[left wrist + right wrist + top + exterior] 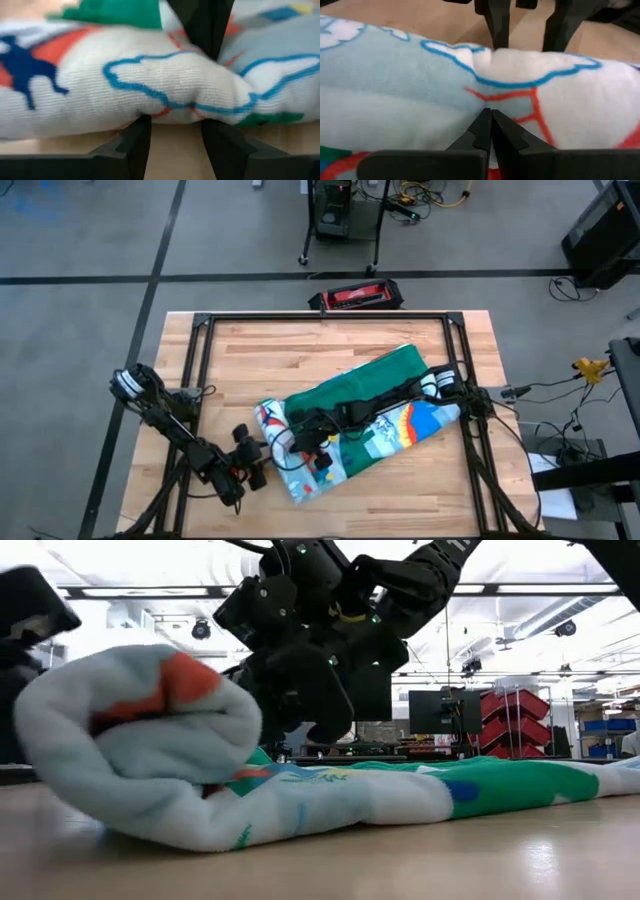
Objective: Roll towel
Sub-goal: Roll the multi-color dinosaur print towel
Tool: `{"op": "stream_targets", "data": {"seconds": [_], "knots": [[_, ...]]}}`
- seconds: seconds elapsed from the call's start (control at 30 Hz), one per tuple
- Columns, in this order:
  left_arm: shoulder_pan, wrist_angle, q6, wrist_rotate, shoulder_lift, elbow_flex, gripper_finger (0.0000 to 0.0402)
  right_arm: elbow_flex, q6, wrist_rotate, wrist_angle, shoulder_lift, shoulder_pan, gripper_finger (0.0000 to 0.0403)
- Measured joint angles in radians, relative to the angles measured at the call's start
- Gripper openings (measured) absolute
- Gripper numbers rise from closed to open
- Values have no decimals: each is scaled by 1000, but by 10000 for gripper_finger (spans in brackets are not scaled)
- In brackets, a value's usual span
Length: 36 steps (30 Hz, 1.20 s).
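Lying on a wooden table [300,350] in a workshop, the towel [390,425] is part-rolled; left gripper [172,145] parted, touching the roll; right gripper [489,131] clenched empty against it.

The towel [365,425] lies on the table [250,355], toward four o'clock from its middle. Both grippers meet at the towel's eight o'clock end, one on each side.

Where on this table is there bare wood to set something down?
Bare wood lies along the table's far edge, beyond the towel, and near its right front corner. It is crowded at the towel's rolled end, where the left gripper and right gripper meet.
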Motion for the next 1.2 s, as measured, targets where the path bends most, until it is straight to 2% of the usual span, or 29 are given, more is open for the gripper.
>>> {"op": "stream_targets", "data": {"seconds": [0.1,0.33,0.57,0.8,1.03,1.2], "knots": [[11,-2,54,-39,-2,19,165,-6,11,2,-1,0,0,0],[54,0,145,-44,-8,62,161,-7,3,26,-74,-31,0,0],[102,5,156,-30,-11,66,151,-10,-27,43,-193,-101,0,0],[124,4,157,-23,-11,66,159,-20,-48,81,-297,-123,-10,0],[133,2,163,-20,-11,66,164,-74,-64,110,-321,-190,-18,0],[141,1,168,-20,-11,66,155,-87,-50,110,-510,-259,-58,0]]}}
